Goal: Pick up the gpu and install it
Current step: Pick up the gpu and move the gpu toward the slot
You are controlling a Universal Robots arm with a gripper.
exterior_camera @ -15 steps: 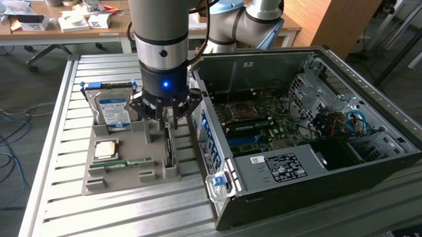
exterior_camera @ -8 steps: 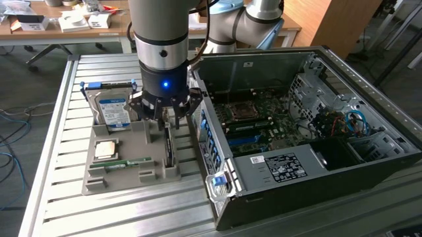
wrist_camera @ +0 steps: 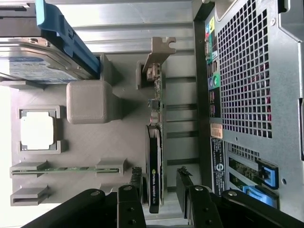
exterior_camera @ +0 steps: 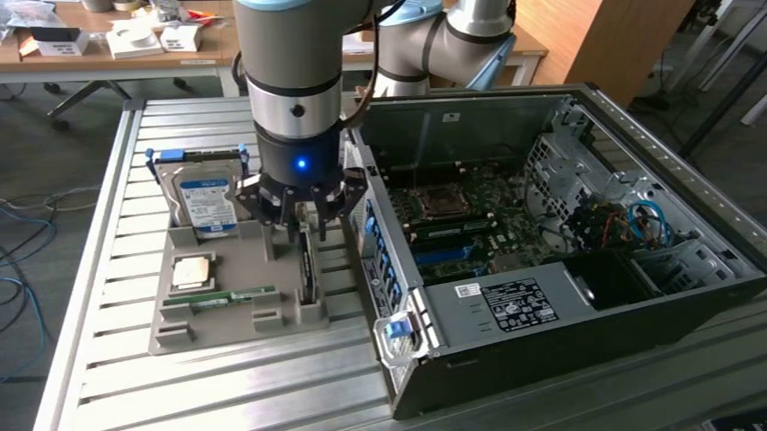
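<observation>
The gpu stands on its edge in a slot of the grey holder tray, right beside the computer case. In the wrist view the gpu is a thin dark card with a metal bracket at its far end. My gripper hangs straight above the card and is open. The wrist view has the gripper straddling the near end of the card, one of its fingers on each side, with a gap showing on the case side.
The tray also holds a silver hard drive with a blue label, a CPU and a green memory stick. The open computer case lies at the exterior view's right, its motherboard exposed. Everything rests on a slatted metal table.
</observation>
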